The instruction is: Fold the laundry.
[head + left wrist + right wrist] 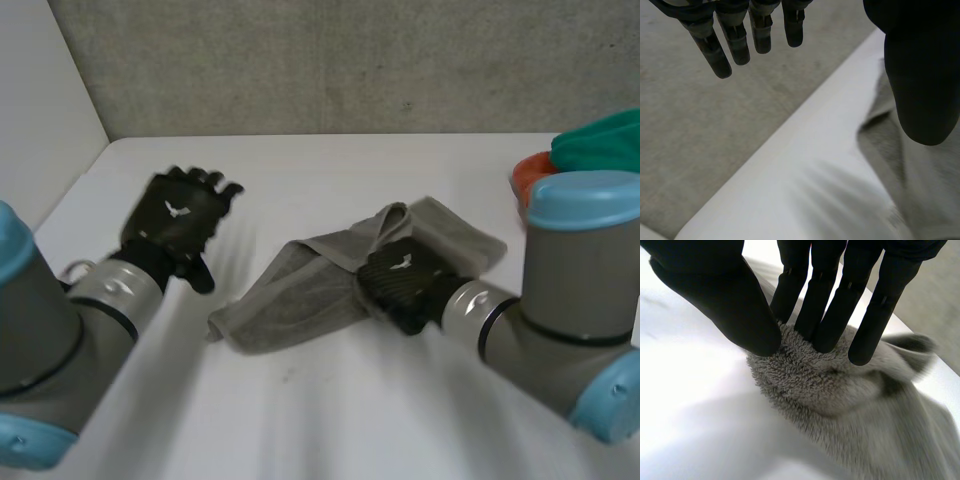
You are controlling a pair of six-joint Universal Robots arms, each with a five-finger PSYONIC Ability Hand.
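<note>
- Right hand (pixel 740 305): the thumb and fingers are pinching a bunched ridge of the grey towel (pixel 290 300) between them.
- Step in hand, as a judgement: it is gathering an edge for a fold. Doing this well is calling for a grip on one clean edge rather than a wad, then a lift clear of the surface (pixel 330 410) so the layers land square.
- Right arm: it is reaching in from 4 o'clock, wrist low and palm down.
- Towel: it is lying crumpled mid-surface, one end trailing to 8 o'clock of the right hand and another to 1 o'clock.
- Left hand (pixel 178 220): it is hovering at 9 o'clock of the towel, fingers straight, holding nothing.
- Green cloth (pixel 605 140): it is lying at 2 o'clock, beyond the right arm.
</note>
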